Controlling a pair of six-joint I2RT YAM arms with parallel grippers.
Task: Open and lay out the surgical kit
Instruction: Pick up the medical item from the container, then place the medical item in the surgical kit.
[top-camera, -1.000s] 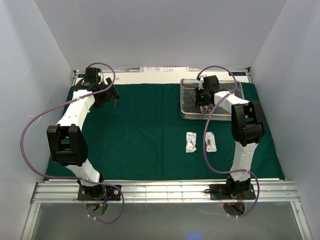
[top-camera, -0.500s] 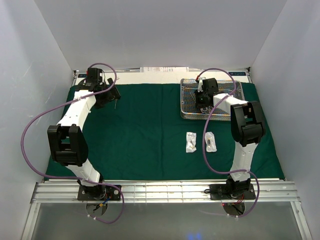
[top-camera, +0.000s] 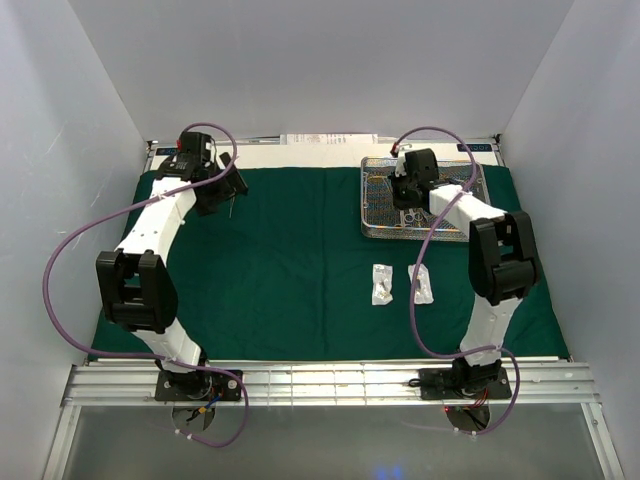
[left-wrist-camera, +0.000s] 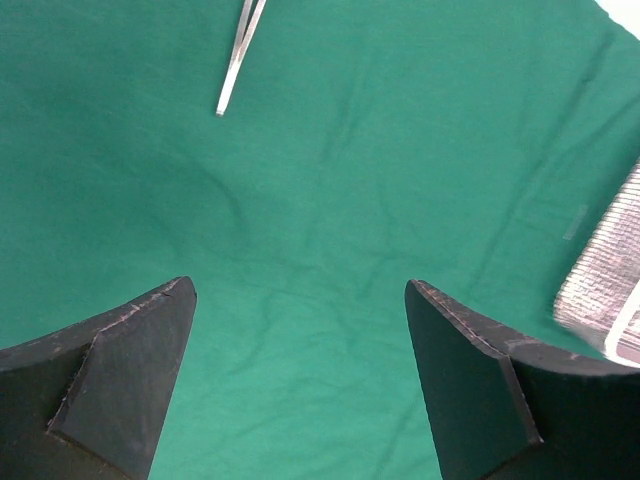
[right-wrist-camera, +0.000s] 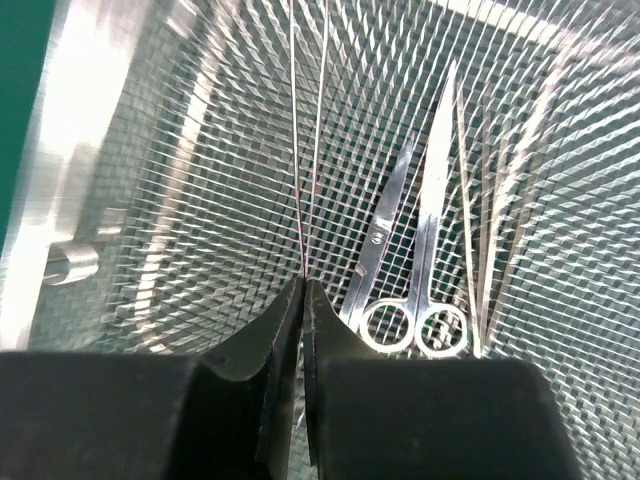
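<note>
The dark green cloth (top-camera: 300, 270) of the surgical kit lies spread flat. At its back right stands the wire-mesh tray (top-camera: 372, 228). My right gripper (right-wrist-camera: 303, 285) is down inside the tray (right-wrist-camera: 150, 180), shut on slim forceps (right-wrist-camera: 308, 120) whose two thin prongs run away from the fingertips. Scissors (right-wrist-camera: 425, 240) and more thin instruments (right-wrist-camera: 480, 200) lie on the mesh just right of it. Two clear packets (top-camera: 382, 284) (top-camera: 421, 284) rest on the cloth in front of the tray. My left gripper (left-wrist-camera: 300, 300) hangs open over bare cloth (left-wrist-camera: 330, 200) at the back left, near a metal instrument (left-wrist-camera: 238, 60).
White paper (top-camera: 330, 140) lies behind the cloth's back edge. An aluminium rail (top-camera: 330, 382) runs along the near side by both arm bases. White walls close in left, right and back. In the left wrist view the tray's corner (left-wrist-camera: 605, 290) shows at the right.
My right gripper has closed fully on the forceps in the tray, and its arm has shifted slightly back. The left arm has drifted a little to the right, still open.
</note>
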